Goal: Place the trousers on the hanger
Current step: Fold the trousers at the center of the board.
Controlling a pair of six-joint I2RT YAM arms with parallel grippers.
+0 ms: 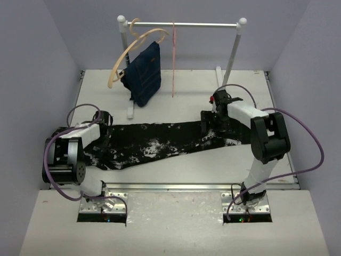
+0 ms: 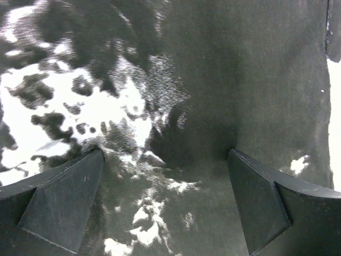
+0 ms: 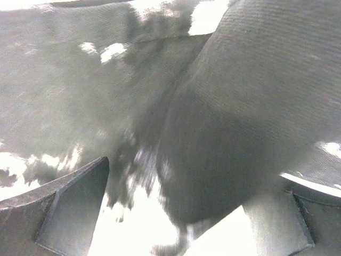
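Observation:
The black trousers [image 1: 160, 141] with white splotches lie stretched flat across the table from left to right. The thin pink hanger [image 1: 174, 58] hangs on the rail at the back, apart from both arms. My left gripper [image 1: 105, 140] is down over the trousers' left end. In the left wrist view the left gripper [image 2: 165, 154] stands open, its fingers wide apart over speckled fabric [image 2: 133, 117]. My right gripper [image 1: 209, 124] is low over the trousers' right end. In the right wrist view the right gripper [image 3: 194, 176] is open too, above a raised fold of dark cloth [image 3: 229, 122].
A white clothes rail [image 1: 202, 24] stands at the back of the table. A tan wooden hanger [image 1: 121, 58] carrying a navy garment [image 1: 145, 72] hangs at its left end. Walls close in the table on the left, right and back.

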